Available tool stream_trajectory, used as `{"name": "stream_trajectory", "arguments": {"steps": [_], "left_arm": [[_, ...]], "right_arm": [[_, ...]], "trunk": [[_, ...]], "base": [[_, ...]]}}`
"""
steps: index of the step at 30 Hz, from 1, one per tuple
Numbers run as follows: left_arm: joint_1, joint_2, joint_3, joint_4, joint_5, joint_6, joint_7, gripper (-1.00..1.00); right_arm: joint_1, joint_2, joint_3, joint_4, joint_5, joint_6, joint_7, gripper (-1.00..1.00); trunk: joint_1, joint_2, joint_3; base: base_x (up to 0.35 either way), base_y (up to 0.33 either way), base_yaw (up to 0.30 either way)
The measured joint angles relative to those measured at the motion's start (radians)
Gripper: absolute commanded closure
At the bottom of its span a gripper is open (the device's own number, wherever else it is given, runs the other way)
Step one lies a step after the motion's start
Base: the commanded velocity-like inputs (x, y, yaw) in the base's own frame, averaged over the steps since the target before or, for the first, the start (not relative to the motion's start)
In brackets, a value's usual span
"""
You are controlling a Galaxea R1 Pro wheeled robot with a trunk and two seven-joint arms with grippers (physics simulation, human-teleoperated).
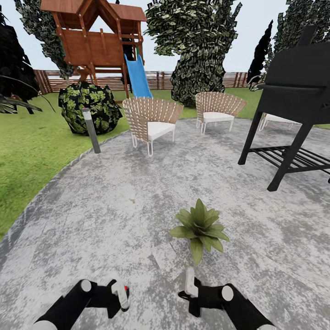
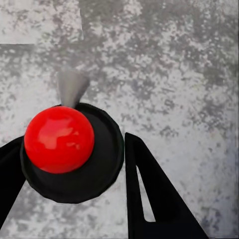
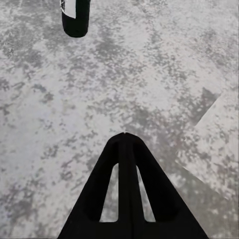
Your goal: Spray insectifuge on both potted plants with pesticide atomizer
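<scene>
One potted plant (image 1: 200, 228), a low rosette of pointed green leaves, stands on the grey patio just ahead of my right gripper. My left gripper (image 1: 120, 294) is shut on the pesticide atomizer (image 1: 126, 290), low at the near left. In the left wrist view the atomizer's black sprayer top with its red button (image 2: 59, 139) and grey nozzle sits between the two black fingers (image 2: 149, 194). My right gripper (image 1: 189, 282) is shut with nothing in it; its fingers (image 3: 124, 169) meet in one wedge. The atomizer's dark bottle with a white label (image 3: 74, 17) hangs above the paving.
A grey bollard lamp (image 1: 91, 130) stands at the patio's left edge by a leafy bush (image 1: 89, 107). Two wicker chairs (image 1: 151, 121) (image 1: 217, 110) sit farther back, a black grill (image 1: 293, 105) at the right. Lawn (image 1: 32, 151), a play tower with a blue slide (image 1: 137, 75) and a fence lie beyond.
</scene>
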Motion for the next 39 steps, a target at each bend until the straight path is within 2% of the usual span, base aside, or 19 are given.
{"name": "stream_trajectory", "arguments": {"steps": [1, 4, 7, 12, 17, 21, 26, 29, 31, 32, 33, 39], "left_arm": [[0.0, -0.01, -0.012, 0.0, -0.017, 0.0, -0.006, 1.0], [-0.001, -0.037, -0.026, 0.0, -0.038, 0.0, -0.054, 1.0], [-0.024, -0.054, -0.028, 0.0, -0.045, 0.0, -0.08, 1.0], [-0.036, -0.077, -0.036, 0.002, -0.047, 0.003, -0.083, 1.0], [-0.031, -0.101, -0.043, 0.003, -0.047, 0.003, -0.079, 1.0], [-0.029, -0.105, -0.044, 0.003, -0.047, 0.002, -0.078, 1.0], [-0.029, -0.108, -0.043, 0.003, -0.038, 0.001, -0.073, 1.0], [-0.03, -0.128, -0.044, 0.003, -0.033, -0.001, -0.071, 1.0], [-0.03, -0.145, -0.042, 0.005, -0.032, -0.001, -0.041, 1.0], [-0.029, -0.155, -0.043, 0.012, -0.031, -0.001, 0.008, 1.0], [-0.028, -0.16, -0.045, 0.018, -0.03, -0.004, 0.024, 1.0], [-0.024, -0.168, -0.047, 0.021, -0.03, -0.01, 0.028, 1.0]], "right_arm": [[-0.009, 0.005, 0.0, -0.005, 0.001, 0.0, 0.044, 1.0], [-0.023, 0.011, 0.0, -0.012, 0.001, 0.0, 0.094, 1.0], [-0.026, 0.013, 0.0, -0.012, 0.0, -0.001, 0.105, 1.0], [-0.029, 0.016, 0.0, -0.039, -0.004, -0.001, 0.127, 1.0], [-0.03, 0.05, 0.0, -0.055, -0.007, -0.001, 0.131, 1.0], [-0.03, 0.059, 0.0, -0.069, -0.007, -0.001, 0.131, 1.0], [-0.031, 0.064, 0.0, -0.071, -0.007, -0.001, 0.131, 1.0], [-0.031, 0.064, 0.0, -0.071, -0.008, -0.002, 0.131, 1.0], [-0.031, 0.064, 0.0, -0.071, -0.008, -0.002, 0.13, 1.0], [-0.031, 0.064, 0.0, -0.071, -0.008, -0.002, 0.131, 1.0], [-0.031, 0.064, 0.0, -0.071, -0.008, -0.002, 0.13, 1.0], [-0.031, 0.064, 0.0, -0.071, -0.008, -0.002, 0.13, 1.0]], "trunk": [[0.0, 0.0, 0.0], [0.0, 0.0, 0.0], [0.0, 0.0, 0.0], [0.0, 0.0, 0.0], [0.0, 0.0, 0.0], [0.0, 0.0, 0.0], [0.0, 0.0, 0.0], [0.0, 0.0, 0.0], [0.0, 0.0, 0.0], [0.0, 0.0, 0.0], [0.0, 0.0, 0.0], [0.0, 0.0, 0.0]], "base": [[0.0, 0.0, 0.0], [0.0, 0.0, 0.0], [0.0, 0.0, 0.0], [0.0, 0.0, 0.0], [0.0, 0.0, 0.0], [0.0, 0.0, 0.0], [0.0, 0.0, 0.0], [0.0, 0.0, 0.0], [0.0, 0.0, 0.0], [0.0, 0.0, 0.0], [0.0, 0.0, 0.0], [0.0, 0.0, 0.0]]}}
